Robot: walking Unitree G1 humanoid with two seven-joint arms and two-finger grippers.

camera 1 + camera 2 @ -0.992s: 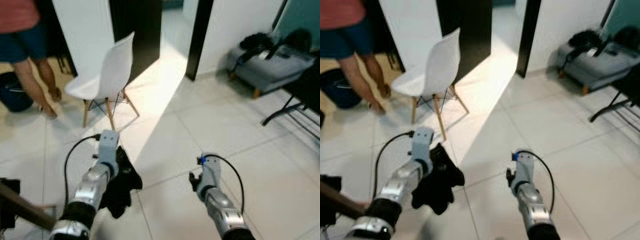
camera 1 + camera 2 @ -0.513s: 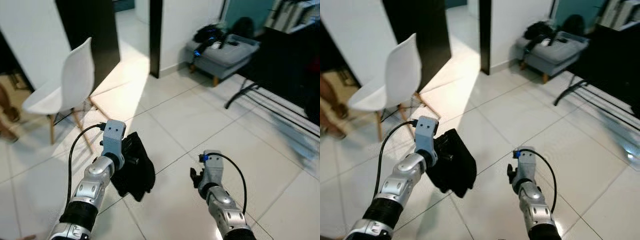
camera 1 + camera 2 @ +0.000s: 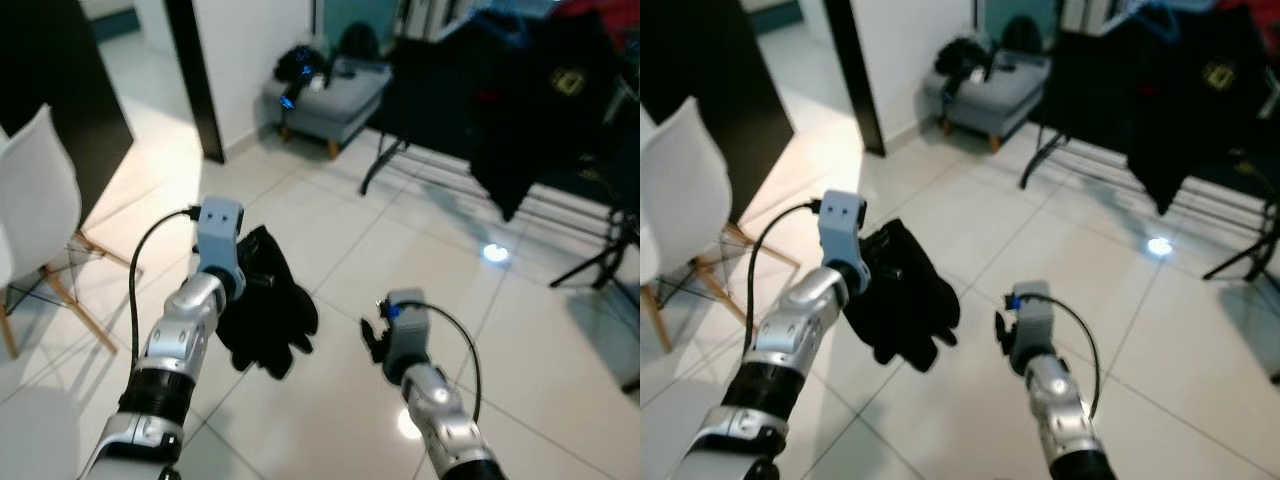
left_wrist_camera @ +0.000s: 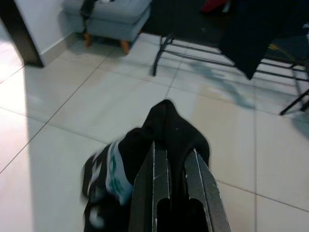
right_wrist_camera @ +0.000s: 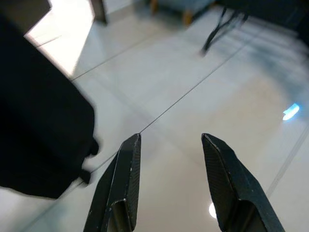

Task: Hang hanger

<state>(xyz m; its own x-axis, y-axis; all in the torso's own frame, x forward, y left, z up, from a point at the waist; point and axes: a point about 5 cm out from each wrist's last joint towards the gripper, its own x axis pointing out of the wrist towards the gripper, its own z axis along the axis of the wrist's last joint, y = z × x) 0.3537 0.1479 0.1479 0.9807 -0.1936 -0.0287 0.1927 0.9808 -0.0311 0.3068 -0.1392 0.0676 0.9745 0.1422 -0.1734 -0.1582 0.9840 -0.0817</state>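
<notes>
Carrying stage: the left gripper [image 4: 174, 159] is clamped on a limp black garment [image 3: 268, 315] held above the tiled floor, the right gripper [image 5: 171, 181] spread and empty, the black metal clothes rack [image 3: 480, 150] ahead to approach next.

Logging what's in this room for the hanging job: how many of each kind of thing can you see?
White chair: 1
Grey footstool: 1
Clothes rack: 1
Black garment held in left gripper: 1
Total: 4
</notes>
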